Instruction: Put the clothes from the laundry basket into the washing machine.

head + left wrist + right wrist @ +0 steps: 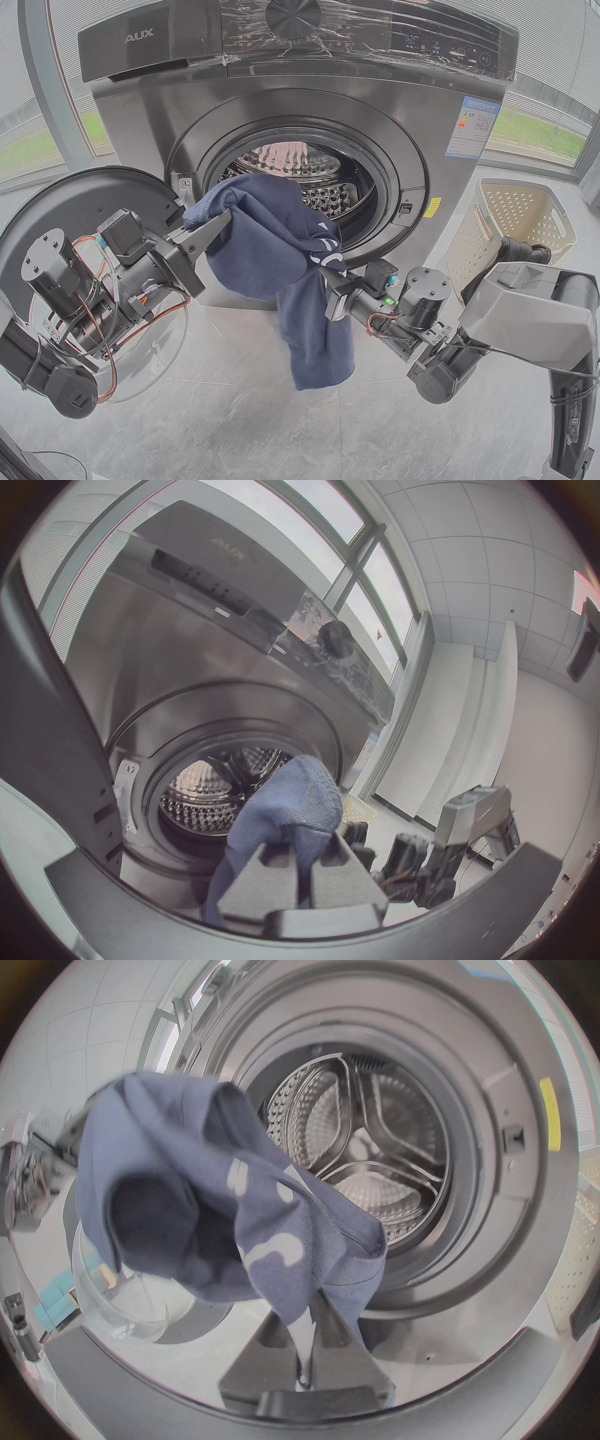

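Observation:
A navy blue garment [275, 250] with white print hangs in front of the washing machine's [300, 112] open drum [300, 172]. My left gripper [226, 219] is shut on the garment's upper left edge, near the door opening's left side. My right gripper [325, 270] is shut on the cloth lower down at the right, just below the opening. One long part of the garment dangles toward the floor. In the left wrist view the blue cloth [294, 811] bunches between my fingers [262, 874]. The right wrist view shows the garment [212, 1204] stretched before the bare drum [362, 1160].
The washer's round door [81, 206] stands swung open at the left, behind my left arm. A beige laundry basket [512, 219] leans against the machine's right side. Grey tiled floor [250, 425] spreads in front of the machine.

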Tool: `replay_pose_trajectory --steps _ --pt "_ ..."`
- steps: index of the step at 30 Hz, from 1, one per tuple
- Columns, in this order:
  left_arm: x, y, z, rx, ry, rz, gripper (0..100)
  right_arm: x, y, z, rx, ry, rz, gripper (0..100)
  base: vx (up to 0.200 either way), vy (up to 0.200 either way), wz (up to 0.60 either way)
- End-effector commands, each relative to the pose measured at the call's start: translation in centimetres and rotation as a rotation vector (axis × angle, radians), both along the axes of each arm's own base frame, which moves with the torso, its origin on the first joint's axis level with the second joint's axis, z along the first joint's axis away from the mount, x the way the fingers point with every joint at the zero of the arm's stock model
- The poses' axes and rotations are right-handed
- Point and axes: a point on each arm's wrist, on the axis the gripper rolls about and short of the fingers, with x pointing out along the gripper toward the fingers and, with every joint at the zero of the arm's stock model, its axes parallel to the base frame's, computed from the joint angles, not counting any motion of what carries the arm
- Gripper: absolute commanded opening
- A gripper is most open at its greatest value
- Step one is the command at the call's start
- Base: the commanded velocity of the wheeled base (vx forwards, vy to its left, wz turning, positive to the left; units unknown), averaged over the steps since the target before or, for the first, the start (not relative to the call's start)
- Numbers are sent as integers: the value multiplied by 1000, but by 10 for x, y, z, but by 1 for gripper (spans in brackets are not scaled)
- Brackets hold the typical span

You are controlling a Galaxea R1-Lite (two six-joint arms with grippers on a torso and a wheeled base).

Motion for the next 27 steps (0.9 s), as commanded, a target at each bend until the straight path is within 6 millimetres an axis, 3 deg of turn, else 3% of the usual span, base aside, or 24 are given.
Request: replay_pose_trajectory --steps 1,12,22,23,27 --pt "5 4 -22 39 81 19 0 -5 -18 41 54 -68 -35 0 0 0 0" --pt "14 5 -88 203 270 19 0 -26 -27 90 134 -149 -36 0 0 0 0" --pt "11 3 -121 285 367 -43 0 -32 -26 97 147 -156 -33 0 0 0 0" --pt "10 4 -122 290 372 -46 100 -32 -26 97 147 -156 -33 0 0 0 0" --pt "2 6 -128 307 408 -58 100 -30 -25 98 149 -162 -35 0 0 0 0"
